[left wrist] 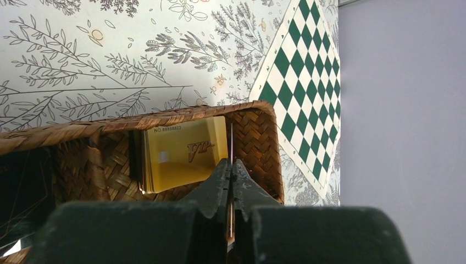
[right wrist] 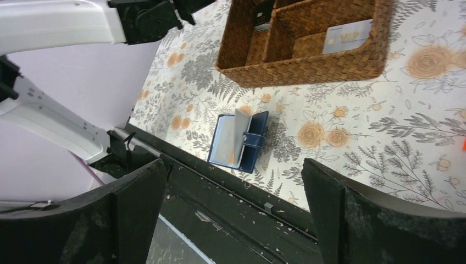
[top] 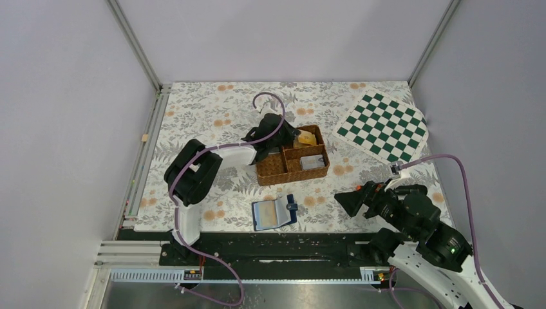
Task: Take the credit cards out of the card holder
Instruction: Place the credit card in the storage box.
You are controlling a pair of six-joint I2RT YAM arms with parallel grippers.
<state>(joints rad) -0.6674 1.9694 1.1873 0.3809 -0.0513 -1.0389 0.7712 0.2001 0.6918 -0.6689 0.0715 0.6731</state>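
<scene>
The card holder (top: 273,214) lies open near the table's front edge, light blue inside facing up, with its dark tab at the right. It also shows in the right wrist view (right wrist: 239,142). My left gripper (top: 284,133) is over the back of the brown wicker tray (top: 293,168). In the left wrist view the gripper (left wrist: 231,163) is shut on a thin card (left wrist: 231,140) seen edge-on, held beside a yellow VIP card (left wrist: 181,154) that stands in the tray. A silver card (top: 313,163) lies in the tray's front right compartment. My right gripper (top: 344,201) is open and empty, to the right of the card holder.
A green and white chessboard mat (top: 383,125) lies at the back right. The tray's woven wall (left wrist: 258,137) is close to the right of my left fingers. The black rail (top: 283,239) runs along the front edge. Grey walls enclose the table.
</scene>
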